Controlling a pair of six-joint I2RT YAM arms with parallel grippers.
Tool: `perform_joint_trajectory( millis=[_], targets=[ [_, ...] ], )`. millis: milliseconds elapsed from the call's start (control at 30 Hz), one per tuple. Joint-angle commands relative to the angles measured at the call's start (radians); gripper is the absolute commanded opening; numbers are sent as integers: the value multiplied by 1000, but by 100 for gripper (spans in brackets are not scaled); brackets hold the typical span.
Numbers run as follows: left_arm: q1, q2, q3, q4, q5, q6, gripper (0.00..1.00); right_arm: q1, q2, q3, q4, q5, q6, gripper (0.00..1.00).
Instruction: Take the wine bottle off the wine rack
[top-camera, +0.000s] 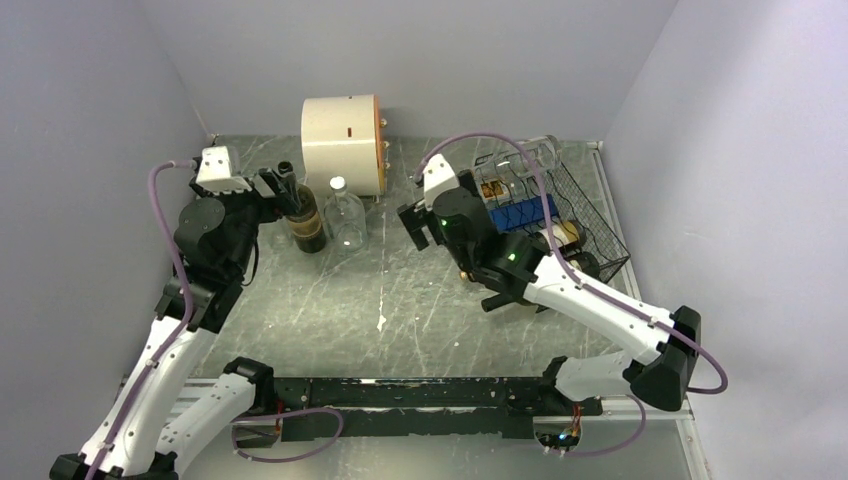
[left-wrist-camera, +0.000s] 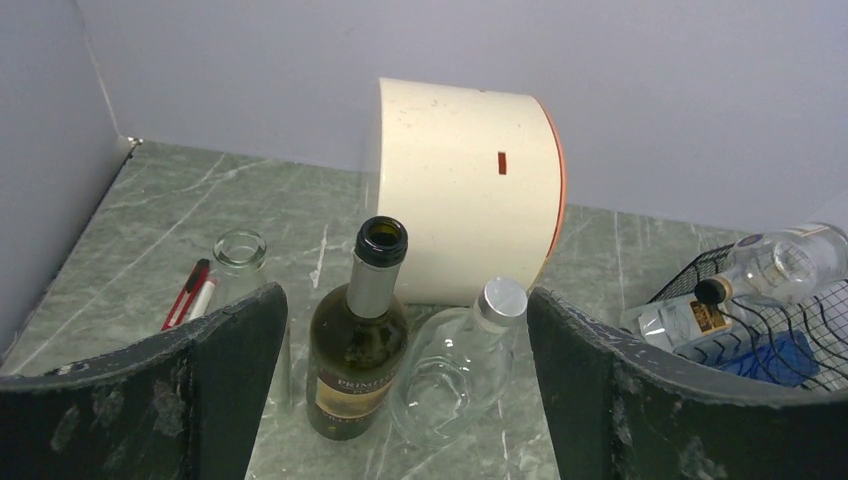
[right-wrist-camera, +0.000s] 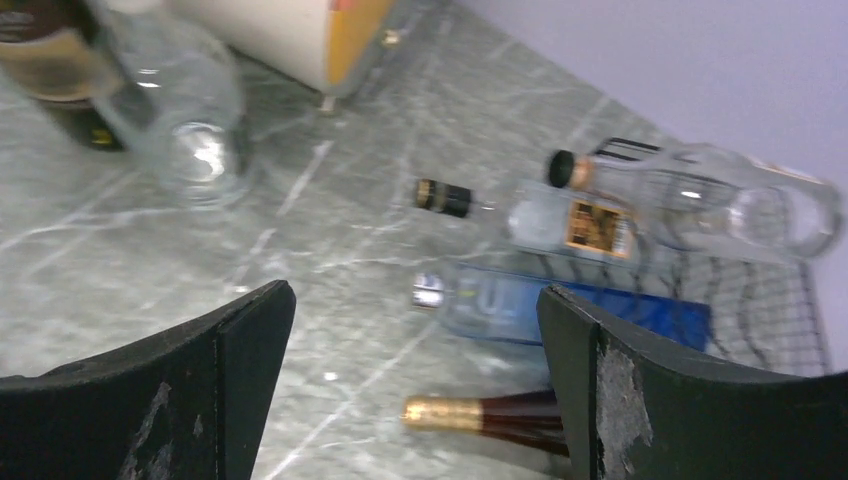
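Observation:
The black wire wine rack (top-camera: 590, 225) stands at the right, also in the right wrist view (right-wrist-camera: 770, 300). A dark wine bottle with a gold foil neck (right-wrist-camera: 490, 415) lies low in it, neck poking out toward the table. My right gripper (right-wrist-camera: 415, 300) hangs open and empty in front of the rack, left of it in the top view (top-camera: 415, 228). A green wine bottle (left-wrist-camera: 358, 340) stands upright on the table near the left. My left gripper (left-wrist-camera: 402, 330) is open just before it, touching nothing.
A clear capped bottle (left-wrist-camera: 460, 365) stands beside the green one. The cream drum (top-camera: 340, 145) is behind them. The rack also holds a blue bottle (right-wrist-camera: 570, 305), a clear labelled bottle (right-wrist-camera: 570, 225) and a large clear bottle (right-wrist-camera: 720, 195) on top. A glass (left-wrist-camera: 240, 255) and a red cutter (left-wrist-camera: 187, 293) lie at the left.

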Motion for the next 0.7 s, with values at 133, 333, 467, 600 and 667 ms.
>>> perform_joint_trajectory(
  millis=[133,333,467,600,667],
  targets=[
    [-3,23,29,3,43,-17,93,-268,-12,-20,-37,-82,-191,95],
    [-3,8,18,12,30,-14,93,-348,62,-98,98,-202,-297,89],
    [-3,30,19,12,15,-10,93,-389,84,-165,235,-236,-439,84],
    [-3,29,13,16,35,-13,93,-445,87,-235,365,-304,-542,91],
    [-3,31,5,31,39,-14,93,-463,90,-274,416,-358,-619,94]
  ],
)
